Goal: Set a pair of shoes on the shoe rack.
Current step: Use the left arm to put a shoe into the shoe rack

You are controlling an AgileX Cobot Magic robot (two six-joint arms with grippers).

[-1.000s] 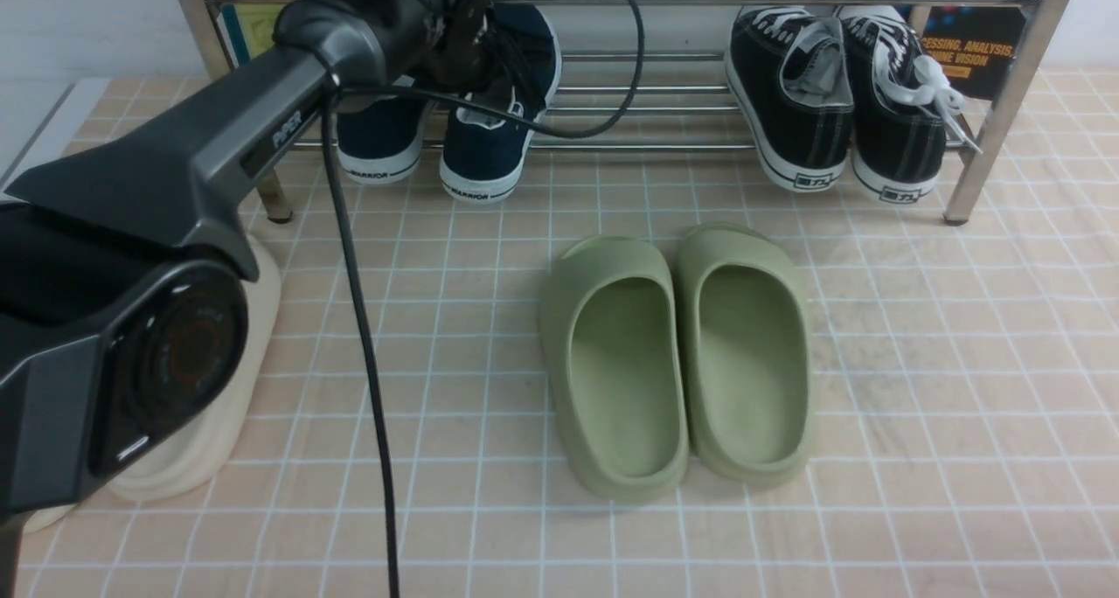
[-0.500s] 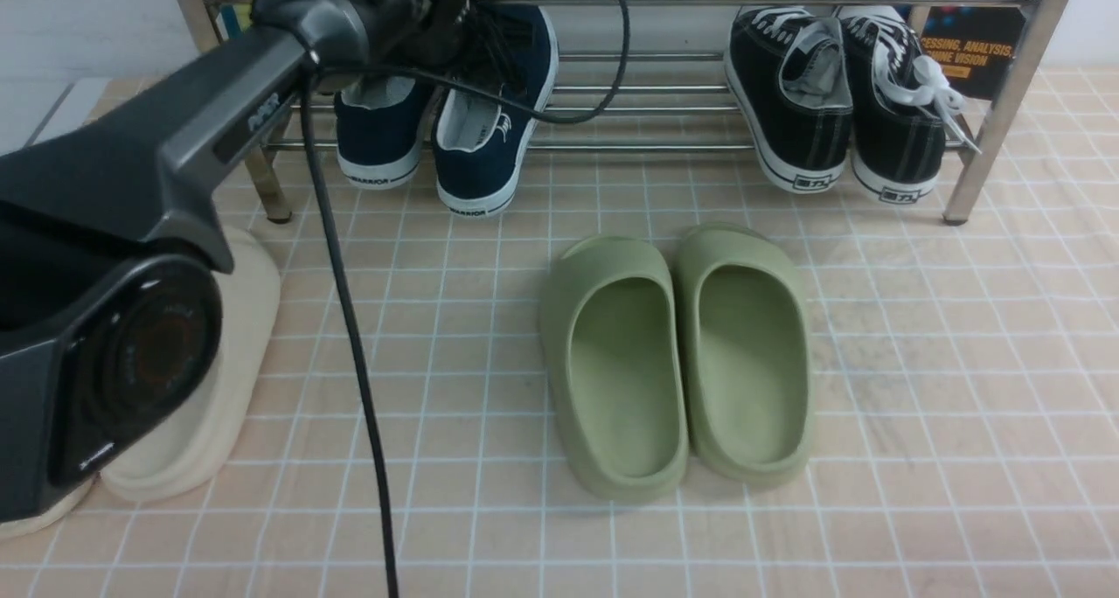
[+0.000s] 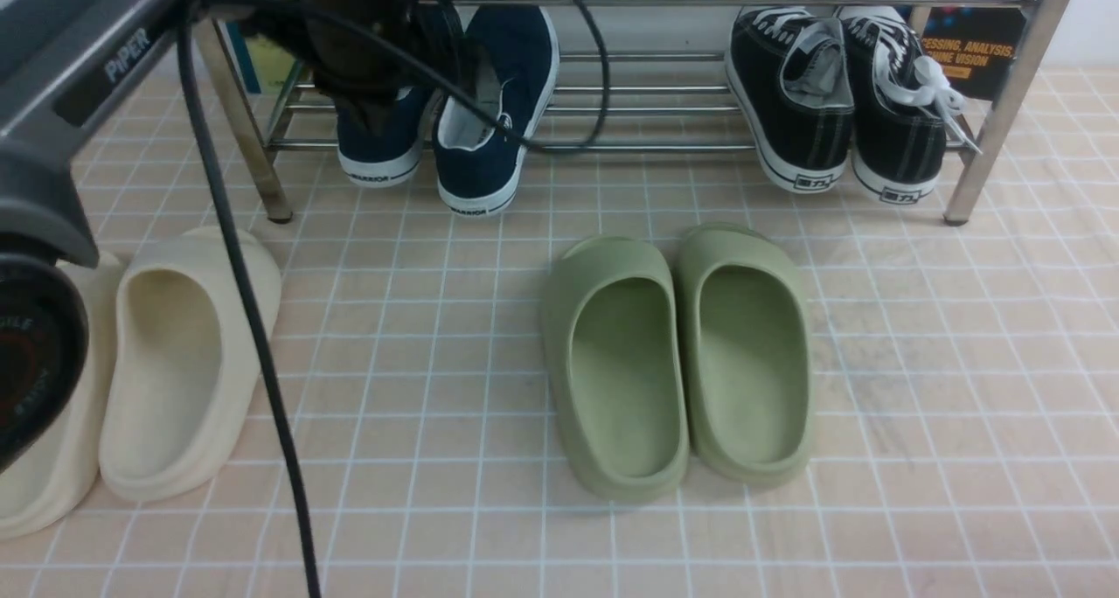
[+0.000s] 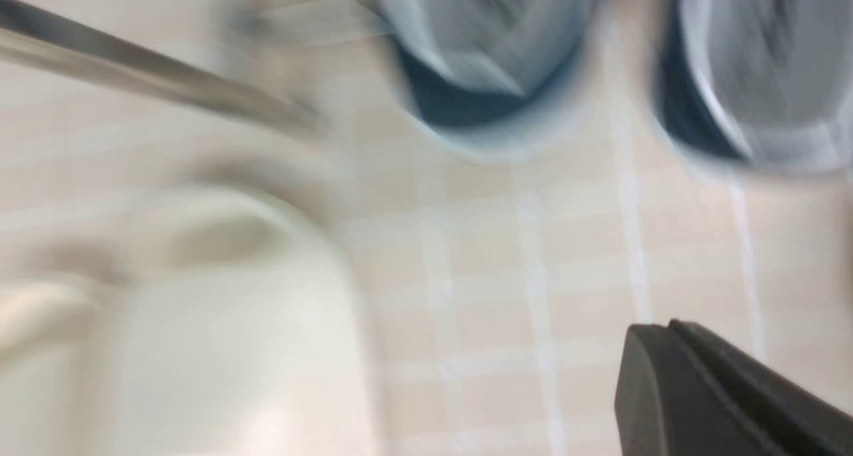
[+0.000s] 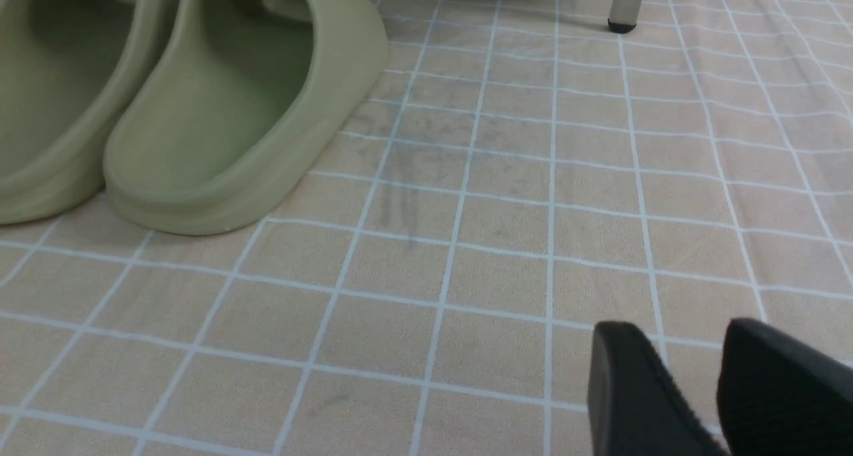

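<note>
Both shoes of the navy pair stand on the lowest bars of the steel shoe rack (image 3: pixel 664 146), heels toward me: the left shoe (image 3: pixel 382 148) and the right shoe (image 3: pixel 496 100), which sits slightly askew. My left gripper (image 3: pixel 363 113) hangs just in front of the left shoe, partly covering it. The blurred left wrist view shows both shoes (image 4: pixel 486 56) (image 4: pixel 753 76) ahead of the left gripper (image 4: pixel 670 326), whose fingers are pressed together on nothing. My right gripper (image 5: pixel 680 329) hovers low over the checked floor, open and empty.
A pair of black lace-up sneakers (image 3: pixel 839 100) occupies the rack's right side. Green slides (image 3: pixel 682 362) lie mid-floor, close to the right gripper. Cream slides (image 3: pixel 175 362) sit at the near left under my left arm. A rack leg (image 5: pixel 626 3) stands ahead of the right gripper.
My left arm has lifted and swung left, away from the right navy shoe, uncovering the cream slides. Its gripper is shut. The right arm has not moved.
</note>
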